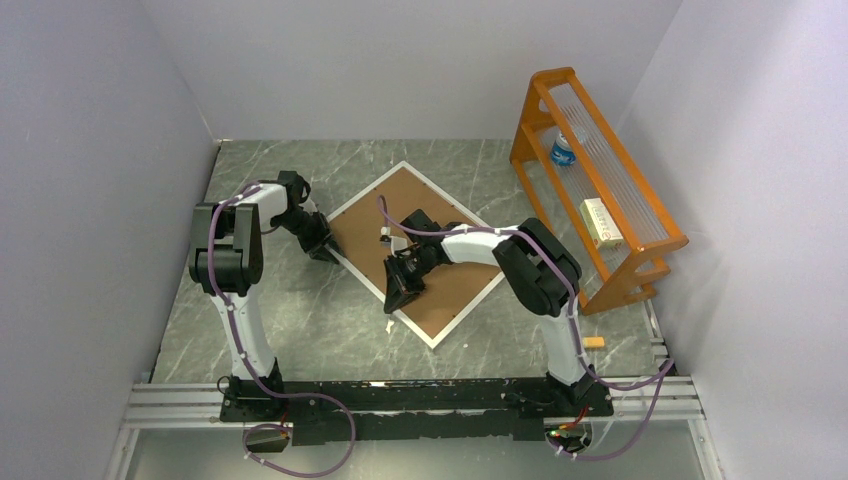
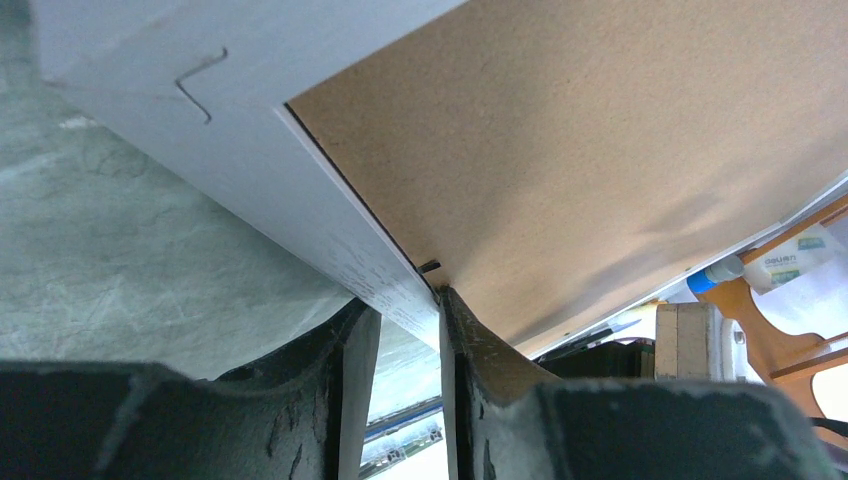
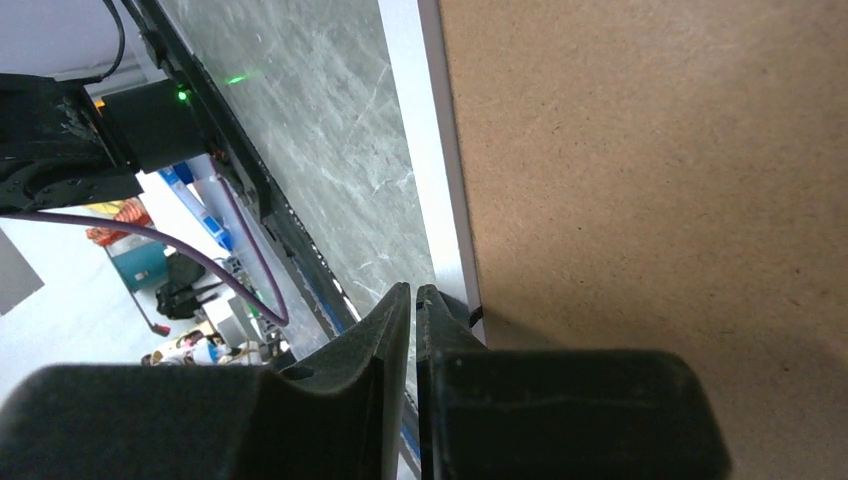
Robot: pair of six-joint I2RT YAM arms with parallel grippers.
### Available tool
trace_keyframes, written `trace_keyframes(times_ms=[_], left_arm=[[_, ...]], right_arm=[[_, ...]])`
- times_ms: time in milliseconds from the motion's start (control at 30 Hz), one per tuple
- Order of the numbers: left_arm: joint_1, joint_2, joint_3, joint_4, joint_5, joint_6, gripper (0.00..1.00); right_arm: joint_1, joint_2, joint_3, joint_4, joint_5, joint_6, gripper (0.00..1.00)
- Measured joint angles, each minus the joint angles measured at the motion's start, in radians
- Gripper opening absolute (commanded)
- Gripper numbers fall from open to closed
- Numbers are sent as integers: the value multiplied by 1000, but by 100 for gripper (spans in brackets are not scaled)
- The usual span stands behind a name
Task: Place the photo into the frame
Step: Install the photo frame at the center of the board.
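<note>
The frame [image 1: 365, 190] lies flat and face down on the desk [image 1: 300, 320], turned like a diamond at the centre of the overhead view. Its brown backing board [image 1: 375, 215] faces up inside the narrow white rim. The photo does not show in any view, and I cannot tell whether it lies under the board.

The left hand [image 2: 405, 305] is at the frame's left edge. Its fingers stand a little apart with the white rim between them, and they appear to pinch it. The right hand [image 3: 413, 295] is at the lower-left edge, low over the rim where it meets the board. Its fingers are almost together, with only a slit between them and nothing visible in it.

The frame looks stiff and fairly light, with a smooth, slippery rim. It probably has a breakable pane underneath, so it is best held across the rim and kept flat. The board is thin and rigid and should lift from one edge. A paper print would be limp and easy to crease, so it should be taken by a margin.

Count: one frame, one backing board and two arms. At the right of the overhead view there is one orange rack [image 1: 625, 285] holding one bottle [image 1: 563, 150] and one box [image 1: 601, 222].
</note>
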Motion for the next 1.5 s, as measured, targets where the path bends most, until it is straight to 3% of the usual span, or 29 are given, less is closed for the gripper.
trace_keyframes(times_ms=[467,733,1100,1167,1300,1500], left_arm=[[0,0,0,-2,0,0,31],[0,0,0,-2,0,0,31],[0,0,3,-4,1,4,32],[0,0,3,-5,1,5,32],[0,0,3,-5,1,8,32],[0,0,3,-4,1,12,31]], right_arm=[[-121,54,19,-17,-87,27,11],[-121,60,41,-54,-68,23,11],[-110,-72,-16,-5,156,2,28],[-107,-72,-16,7,144,-2,26],[-90,-65,-16,25,96,-8,10],[-71,-29,-16,35,19,-13,5]])
